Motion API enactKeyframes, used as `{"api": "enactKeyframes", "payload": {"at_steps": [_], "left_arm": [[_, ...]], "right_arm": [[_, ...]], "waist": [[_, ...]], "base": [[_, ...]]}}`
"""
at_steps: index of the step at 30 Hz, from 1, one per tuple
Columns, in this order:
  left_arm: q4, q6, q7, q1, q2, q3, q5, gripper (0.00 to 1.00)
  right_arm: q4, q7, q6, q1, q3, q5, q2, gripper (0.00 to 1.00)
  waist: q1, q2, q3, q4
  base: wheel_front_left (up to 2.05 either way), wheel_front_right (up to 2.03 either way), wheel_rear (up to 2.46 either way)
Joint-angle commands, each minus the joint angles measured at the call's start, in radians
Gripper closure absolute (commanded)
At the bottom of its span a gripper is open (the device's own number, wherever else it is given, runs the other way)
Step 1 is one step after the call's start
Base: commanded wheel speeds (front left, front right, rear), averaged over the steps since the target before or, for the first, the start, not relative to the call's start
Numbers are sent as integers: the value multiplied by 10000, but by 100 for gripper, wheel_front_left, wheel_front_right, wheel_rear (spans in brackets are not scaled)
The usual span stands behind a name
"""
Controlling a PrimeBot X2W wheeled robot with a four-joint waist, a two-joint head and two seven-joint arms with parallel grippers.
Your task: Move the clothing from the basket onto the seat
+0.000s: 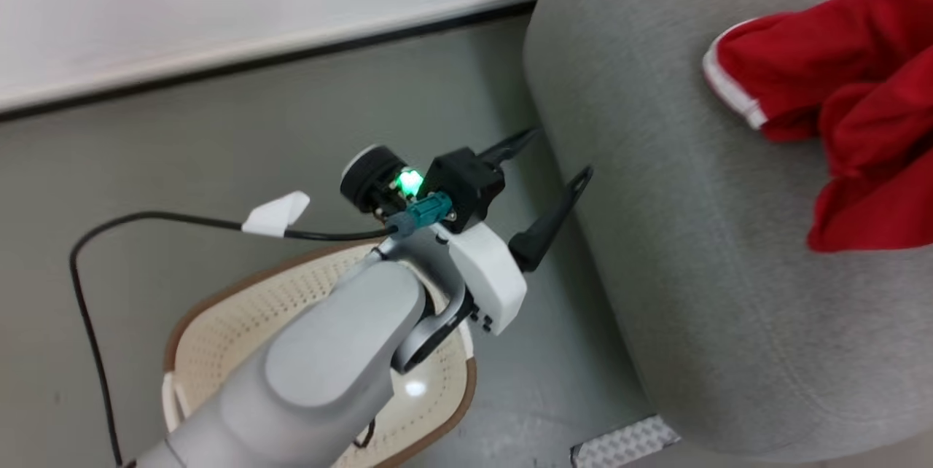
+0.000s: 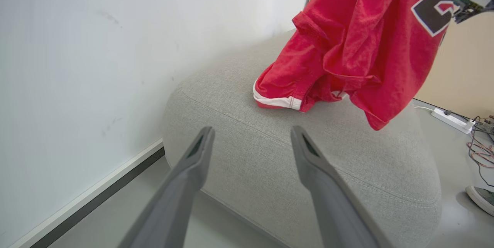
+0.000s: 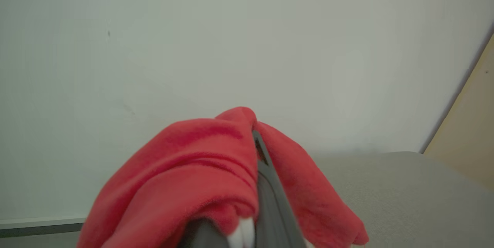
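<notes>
Soft red clothing (image 2: 359, 47) droops onto the coarse, rounded grey seat (image 2: 386, 163), pinched by my right pincer (image 3: 256, 151); my left pincer (image 2: 251, 132) is spread wide.

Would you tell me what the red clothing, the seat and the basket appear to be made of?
The clothing: soft knit fabric, likely sportswear polyester; matte, it folds and drapes limply. The seat: upholstery cloth with a coarse grey weave, matte. The basket: apparently moulded plastic, cream, perforated, slightly glossy with a light glint.
</notes>
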Motion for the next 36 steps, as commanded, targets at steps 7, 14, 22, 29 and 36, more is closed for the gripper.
{"api": "enactKeyframes", "payload": {"at_steps": [7, 14, 22, 29, 36], "left_arm": [[-455, -207, -182, -944, -107, -164, 492, 0], [-200, -227, -385, -1326, -381, -303, 598, 0], [350, -242, -791, -1211, -441, -246, 358, 0], [780, -229, -1099, -842, -394, -184, 131, 0], [1160, -208, -1367, -189, -211, -36, -306, 0]], "right_arm": [[2028, 78, -23, -1140, 846, 767, -903, 100], [3605, 1197, -23, -2189, 2898, 1160, -1457, 100], [3961, 3076, -23, -2528, 4876, 2334, -2178, 0], [3457, 3472, -23, -2566, 6188, 3179, -2773, 0], [2692, 4278, -25, -2447, 7594, 3696, -3348, 0]], "waist": [[-1, -1, 1822, 1198], [-1, -1, 2558, 1575], [-1, -1, 2193, 1739], [-1, -1, 1288, 1452], [-1, -1, -44, 952]], "base": [[0, 0, 0], [0, 0, 0], [0, 0, 0], [0, 0, 0], [0, 0, 0]]}}
